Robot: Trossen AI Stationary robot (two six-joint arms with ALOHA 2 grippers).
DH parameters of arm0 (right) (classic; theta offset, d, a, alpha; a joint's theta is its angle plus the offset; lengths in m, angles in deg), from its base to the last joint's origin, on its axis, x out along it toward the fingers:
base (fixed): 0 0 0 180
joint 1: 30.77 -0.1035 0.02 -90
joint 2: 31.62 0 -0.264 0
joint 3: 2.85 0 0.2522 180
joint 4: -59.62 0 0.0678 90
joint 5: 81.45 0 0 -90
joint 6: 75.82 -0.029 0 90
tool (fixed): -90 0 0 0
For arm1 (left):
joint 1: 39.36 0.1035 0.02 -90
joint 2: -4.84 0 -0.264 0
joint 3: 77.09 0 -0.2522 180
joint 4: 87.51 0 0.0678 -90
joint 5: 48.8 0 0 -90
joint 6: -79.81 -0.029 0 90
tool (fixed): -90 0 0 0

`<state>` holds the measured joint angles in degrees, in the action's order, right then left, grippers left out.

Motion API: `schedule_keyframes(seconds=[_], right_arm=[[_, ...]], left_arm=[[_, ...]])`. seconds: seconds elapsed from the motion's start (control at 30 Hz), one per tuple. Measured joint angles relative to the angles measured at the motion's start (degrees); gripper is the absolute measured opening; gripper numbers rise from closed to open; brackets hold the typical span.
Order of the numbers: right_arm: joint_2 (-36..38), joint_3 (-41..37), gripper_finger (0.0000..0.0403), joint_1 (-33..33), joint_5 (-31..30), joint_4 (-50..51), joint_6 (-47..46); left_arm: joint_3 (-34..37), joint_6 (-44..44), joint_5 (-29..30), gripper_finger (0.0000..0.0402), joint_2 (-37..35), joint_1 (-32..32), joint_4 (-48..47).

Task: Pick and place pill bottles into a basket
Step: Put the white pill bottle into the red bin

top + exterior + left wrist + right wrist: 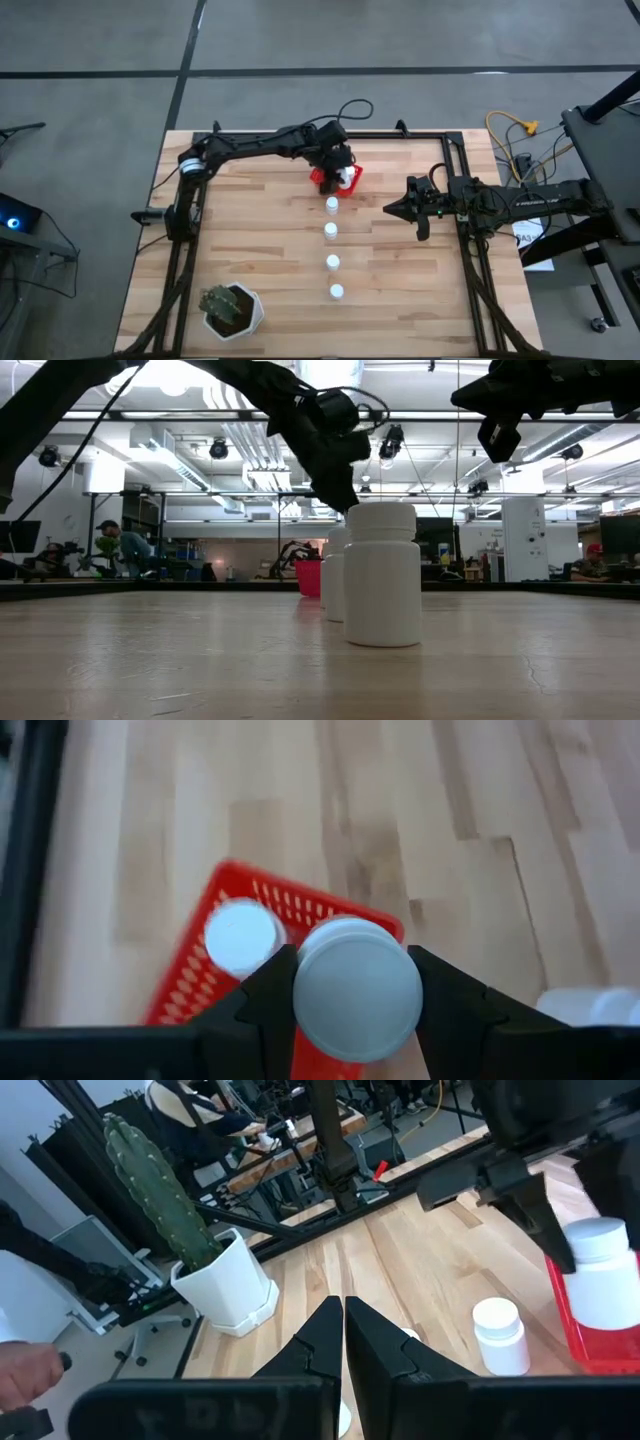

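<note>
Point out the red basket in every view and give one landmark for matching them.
High view: basket upper centre, under the left gripper.
Low view: basket behind the bottle row.
Left wrist view: basket below the held bottle.
Right wrist view: basket at right edge.
Landmark: that held bottle.

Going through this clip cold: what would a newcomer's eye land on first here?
First, the left gripper shut on a pill bottle, poised over the red basket at the table's far side, where one bottle already sits. Next, the straight row of four bottles down the table's middle. The right gripper waits shut beside the row.
</note>
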<state>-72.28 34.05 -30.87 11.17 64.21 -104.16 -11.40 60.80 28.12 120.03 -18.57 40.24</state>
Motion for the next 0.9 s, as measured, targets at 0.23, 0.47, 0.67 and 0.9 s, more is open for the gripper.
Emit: schedule_keyframes(seconds=[0.23,0.47,0.67,0.9], right_arm=[[0.0,0.0,0.0008,0.0,0.0,0.9,0.3],[0.0,0.0,0.0008,0.0,0.2,2.7,0.5],[0.0,0.0,0.0008,0.0,0.2,2.9,1.8],[0.0,0.0,0.0008,0.0,0.3,3.0,2.8]], left_arm=[[-1.1,12.3,1.0,0.014,0.7,-0.2,1.0],[-4.8,22.9,8.0,0.014,0.7,-0.2,-2.2],[-6.3,26.2,9.0,0.014,0.8,-0.9,-3.6],[-5.1,26.2,9.2,0.014,0.8,-3.4,-4.1]])
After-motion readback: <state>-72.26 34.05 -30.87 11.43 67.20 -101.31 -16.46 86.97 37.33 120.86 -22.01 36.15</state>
